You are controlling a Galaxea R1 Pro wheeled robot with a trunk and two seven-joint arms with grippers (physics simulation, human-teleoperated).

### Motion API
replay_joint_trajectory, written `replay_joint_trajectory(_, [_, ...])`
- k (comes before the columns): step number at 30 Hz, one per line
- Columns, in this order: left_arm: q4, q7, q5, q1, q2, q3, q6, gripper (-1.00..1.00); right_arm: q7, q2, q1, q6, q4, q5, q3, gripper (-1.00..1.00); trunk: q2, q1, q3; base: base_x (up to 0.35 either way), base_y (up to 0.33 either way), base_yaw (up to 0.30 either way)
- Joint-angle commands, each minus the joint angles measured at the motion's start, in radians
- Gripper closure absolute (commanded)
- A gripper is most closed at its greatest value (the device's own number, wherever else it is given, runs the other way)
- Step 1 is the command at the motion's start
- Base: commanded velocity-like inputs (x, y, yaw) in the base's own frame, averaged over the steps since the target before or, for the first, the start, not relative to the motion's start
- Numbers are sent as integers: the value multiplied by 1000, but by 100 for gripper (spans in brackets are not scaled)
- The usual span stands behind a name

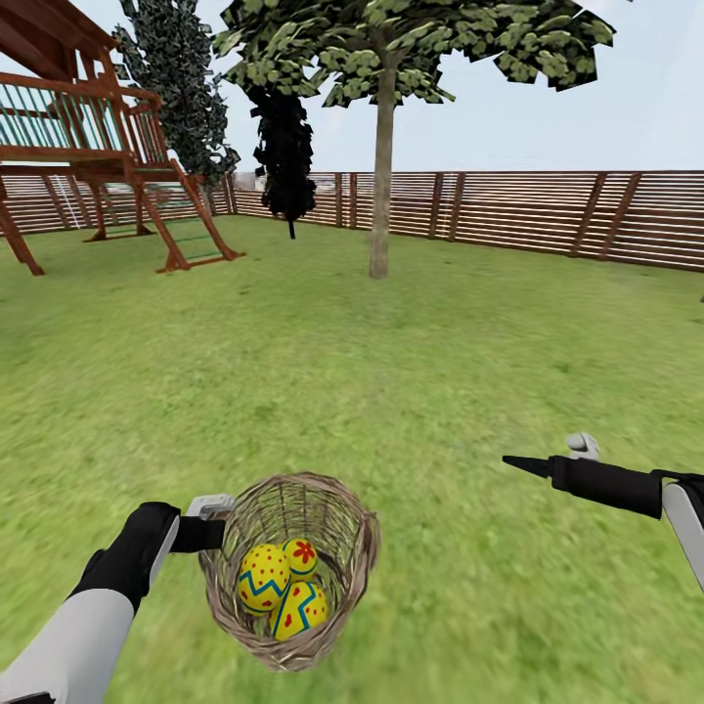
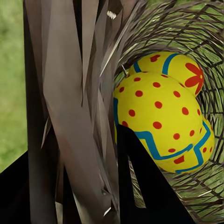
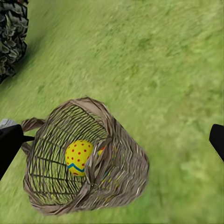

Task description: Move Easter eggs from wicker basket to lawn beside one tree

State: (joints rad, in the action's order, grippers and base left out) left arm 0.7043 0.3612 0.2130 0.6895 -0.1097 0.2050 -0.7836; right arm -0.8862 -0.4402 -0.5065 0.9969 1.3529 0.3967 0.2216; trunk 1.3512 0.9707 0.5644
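Observation:
The wicker basket (image 1: 342, 548) hangs tilted in front of me, low over the lawn (image 1: 391, 372). My left gripper (image 1: 209, 534) is shut on its left rim, with the wicker wall (image 2: 70, 116) between the fingers. Three Easter eggs lie inside: a dotted one (image 1: 262, 577), one with a red flower (image 1: 300, 555) and a third (image 1: 300, 608) below them. Up close, the dotted egg (image 2: 158, 121) lies against the flower egg (image 2: 179, 70). My right gripper (image 1: 533, 464) is open, empty, to the right of the basket (image 3: 126, 172). The tree (image 1: 379, 196) stands far ahead.
A wooden play set (image 1: 98, 147) stands at the far left. Two dark conifers (image 1: 286, 156) rise beside it. A brown slatted fence (image 1: 538, 210) closes the back of the garden. Open grass stretches between me and the tree.

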Motion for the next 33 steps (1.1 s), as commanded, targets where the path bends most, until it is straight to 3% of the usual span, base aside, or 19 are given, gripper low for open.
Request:
replay_joint_trajectory(1, [1,8,1,1,1,4,-5,100,-5,0,-1,3,0,-2,1,-100,1,1,1,313,0,0])
replay_joint_trajectory(12, [1,8,1,1,1,4,-5,100,-5,0,0,4,0,-2,1,-100,1,1,1,313,0,0])
replay_joint_trajectory(22, [1,8,2,1,0,4,-5,100,-5,0,-1,5,0,-1,1,-100,1,1,-8,312,0,-182])
replay_joint_trajectory(33, [1,8,1,1,1,4,-5,100,-5,0,0,5,0,-2,1,-100,1,1,-9,307,0,-9])
